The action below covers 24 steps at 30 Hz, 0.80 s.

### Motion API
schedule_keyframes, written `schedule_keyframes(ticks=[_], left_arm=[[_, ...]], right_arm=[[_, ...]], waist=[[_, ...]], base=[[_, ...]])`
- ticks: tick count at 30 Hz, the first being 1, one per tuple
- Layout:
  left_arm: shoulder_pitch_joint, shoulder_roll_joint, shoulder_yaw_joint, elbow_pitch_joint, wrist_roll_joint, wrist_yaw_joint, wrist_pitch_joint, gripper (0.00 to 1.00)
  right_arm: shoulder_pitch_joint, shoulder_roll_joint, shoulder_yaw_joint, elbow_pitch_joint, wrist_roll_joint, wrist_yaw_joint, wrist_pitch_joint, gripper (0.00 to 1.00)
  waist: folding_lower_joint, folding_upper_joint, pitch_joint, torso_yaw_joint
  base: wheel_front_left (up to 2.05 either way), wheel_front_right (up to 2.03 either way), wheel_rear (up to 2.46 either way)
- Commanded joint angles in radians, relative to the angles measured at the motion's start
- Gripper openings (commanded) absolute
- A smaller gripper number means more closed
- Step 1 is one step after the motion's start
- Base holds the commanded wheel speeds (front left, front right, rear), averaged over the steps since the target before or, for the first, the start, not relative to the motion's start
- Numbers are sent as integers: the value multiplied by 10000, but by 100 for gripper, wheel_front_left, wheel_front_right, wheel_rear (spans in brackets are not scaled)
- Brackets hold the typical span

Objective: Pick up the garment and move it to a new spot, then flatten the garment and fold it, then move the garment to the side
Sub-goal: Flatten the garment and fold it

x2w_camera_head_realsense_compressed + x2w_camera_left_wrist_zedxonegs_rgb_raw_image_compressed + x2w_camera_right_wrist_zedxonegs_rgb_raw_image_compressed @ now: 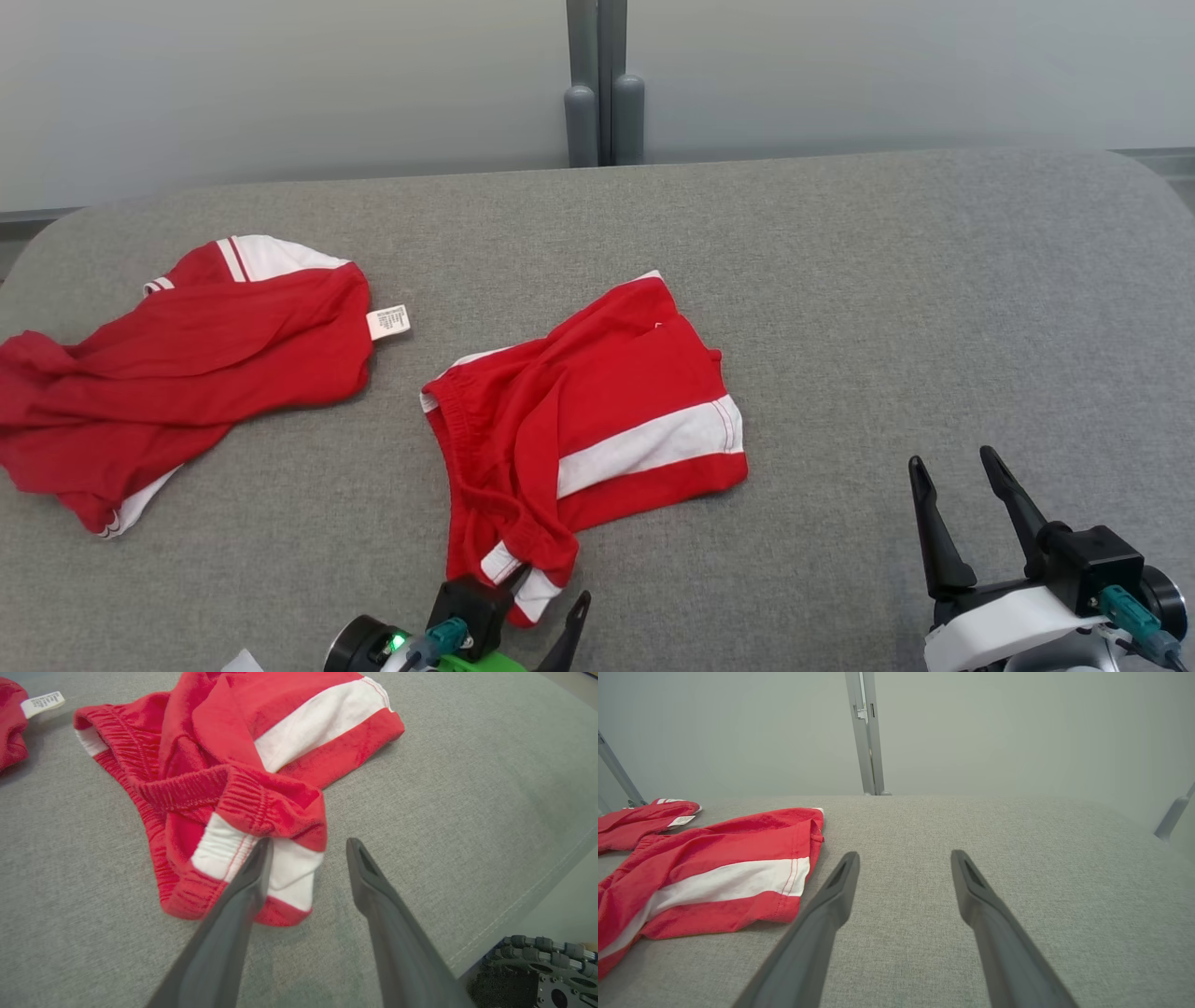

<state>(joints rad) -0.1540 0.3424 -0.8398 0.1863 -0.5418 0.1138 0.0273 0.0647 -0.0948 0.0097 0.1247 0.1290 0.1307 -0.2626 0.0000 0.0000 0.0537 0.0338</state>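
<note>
The garment (597,401), red shorts with a white stripe, lies crumpled at the middle of the grey padded table (840,308). My left gripper (553,586) is open at the shorts' near corner. In the left wrist view the left gripper (309,843) has one finger over the white patch by the waistband of the garment (224,742), the other finger beside the cloth, and nothing is pinched. My right gripper (952,459) stands open over bare table to the right. In the right wrist view the right gripper (904,855) is apart from the garment (714,858).
A second red and white garment (187,364) with a white label lies bunched at the table's left, also seen as the second garment (9,723) and second garment (640,823). A grey post (602,84) stands behind the table's far edge. The table's front edge (514,905) runs close by.
</note>
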Motion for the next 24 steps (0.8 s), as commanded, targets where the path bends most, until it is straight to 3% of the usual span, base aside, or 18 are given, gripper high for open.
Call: schedule_keyframes(ticks=[1, 5, 12, 24], left_arm=[[-8, -53, -12, 94, 138, -39, -140, 100], [-112, -106, 14, 206, 166, 28, -396, 100], [-92, 291, 422, -628, -138, 195, -289, 100], [202, 1447, 1131, -2448, -1312, 78, 922, 100]], right_arm=[[-95, -54, -17, 1, 49, 1, -34, 100], [1, -61, -43, 3, 55, 1, -34, 100], [46, -8, -59, -28, 56, 1, -34, 100], [-40, 21, -44, -51, 50, 1, -34, 100]], waist=[[0, 0, 9, -11], [0, 0, -9, -12], [0, 0, 38, 19], [0, 0, 133, -2]], base=[[0, 0, 0], [0, 0, 0], [0, 0, 0], [0, 0, 0]])
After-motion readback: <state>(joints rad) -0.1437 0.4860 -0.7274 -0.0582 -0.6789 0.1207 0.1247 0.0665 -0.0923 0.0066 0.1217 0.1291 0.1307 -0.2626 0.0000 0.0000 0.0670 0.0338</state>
